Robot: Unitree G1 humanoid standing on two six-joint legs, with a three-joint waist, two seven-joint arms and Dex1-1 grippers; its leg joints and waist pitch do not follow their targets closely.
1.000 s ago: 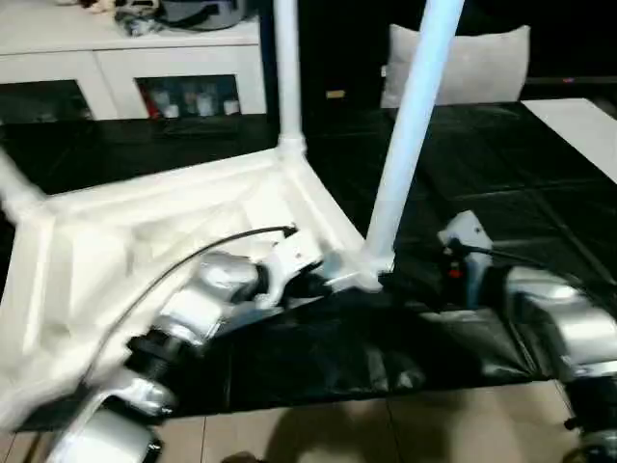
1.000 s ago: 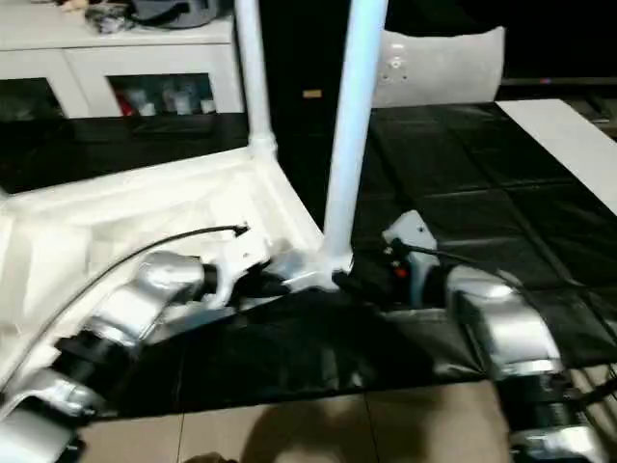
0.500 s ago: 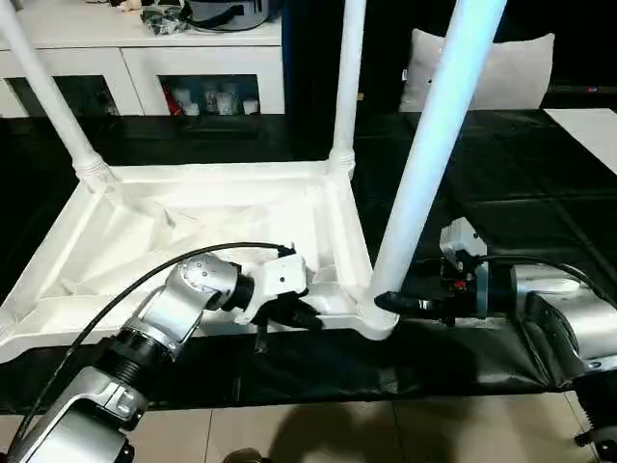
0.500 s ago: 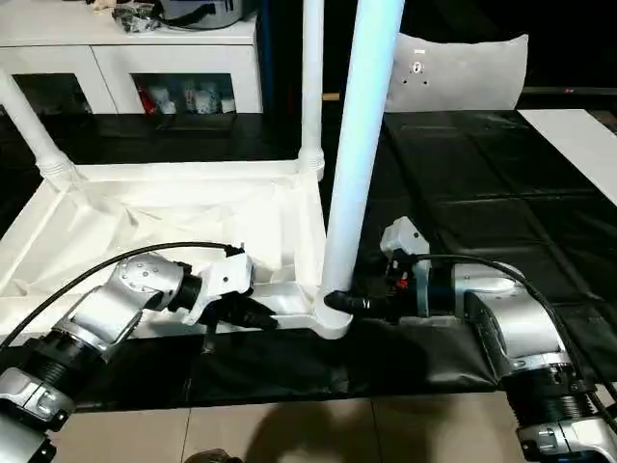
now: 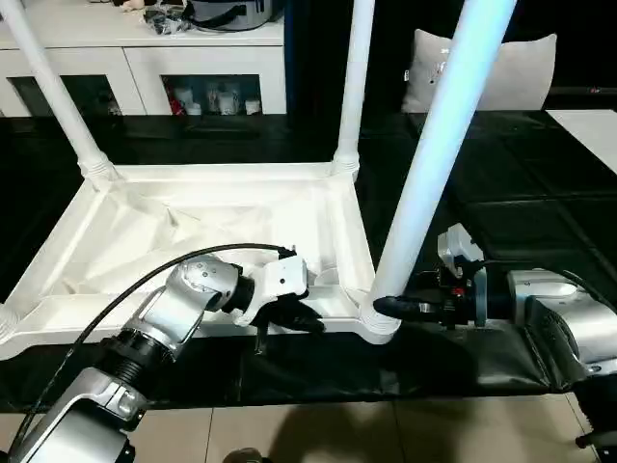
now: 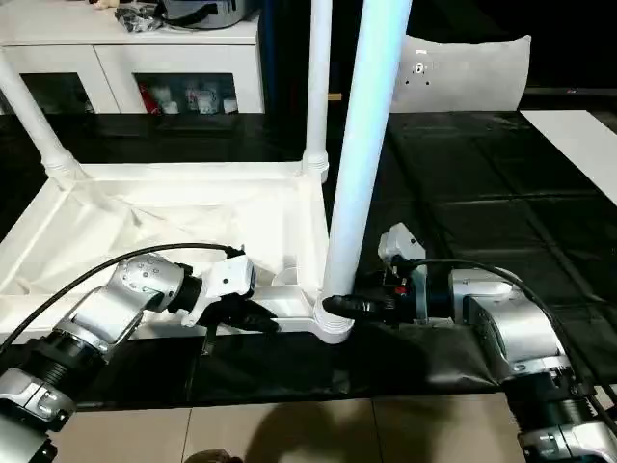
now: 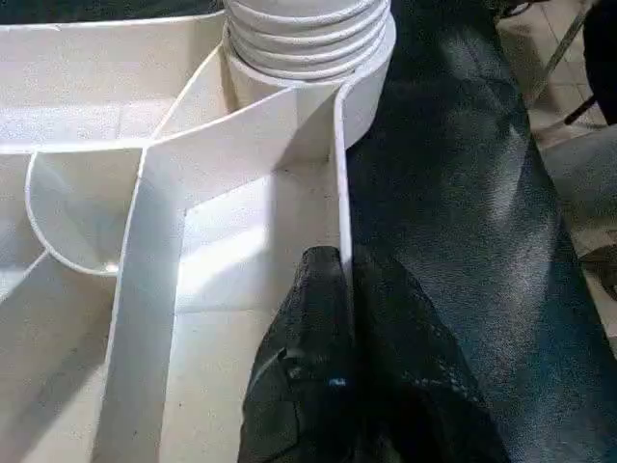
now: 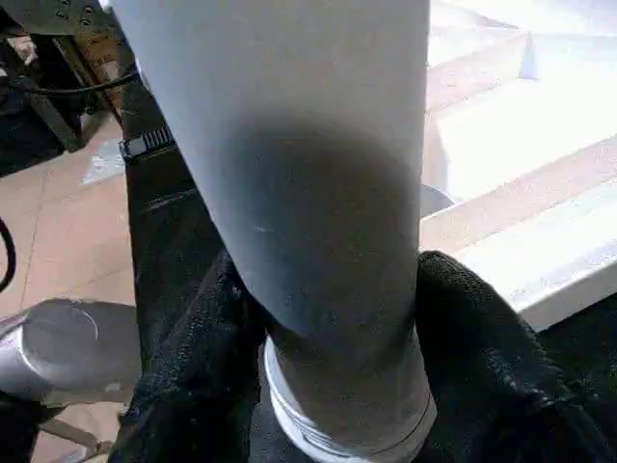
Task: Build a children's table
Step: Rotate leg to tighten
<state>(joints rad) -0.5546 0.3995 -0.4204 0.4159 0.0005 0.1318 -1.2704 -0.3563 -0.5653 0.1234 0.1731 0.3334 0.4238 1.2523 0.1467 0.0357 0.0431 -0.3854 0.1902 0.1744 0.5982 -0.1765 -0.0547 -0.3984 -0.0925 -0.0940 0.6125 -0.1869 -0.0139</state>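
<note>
The children's table (image 5: 193, 227) is lying upside down on a black mat (image 5: 501, 222), with its ribbed underside facing up and its legs standing upward from the corner sockets. We are taking the nearest leg (image 5: 429, 159) as our landmark; it is rising from the table's near corner, the one closest to our right arm.

Our right pincer (image 8: 328, 386) is reaching in level from the right of this leg, and its two black fingers (image 8: 193, 376) are sitting on both sides of the leg's base, just above the ribbed collar. They are lying against the leg there, so we are gripping it.

Our left pincer (image 7: 333, 289) is working to the left of the leg, along the table's near rim (image 5: 318, 307). Its fingers are pressed together on the thin white wall of the rim, one finger inside the frame and one outside, so it is holding the table there.

Behind the leg, a second leg (image 5: 353, 87) is standing at the far corner, and a third leg (image 5: 53, 92) is standing far to the left of it. Beyond the leg, a grey cushion (image 5: 482, 72) is leaning, and a white cabinet (image 5: 145, 58) with glass doors is standing further to the left.
</note>
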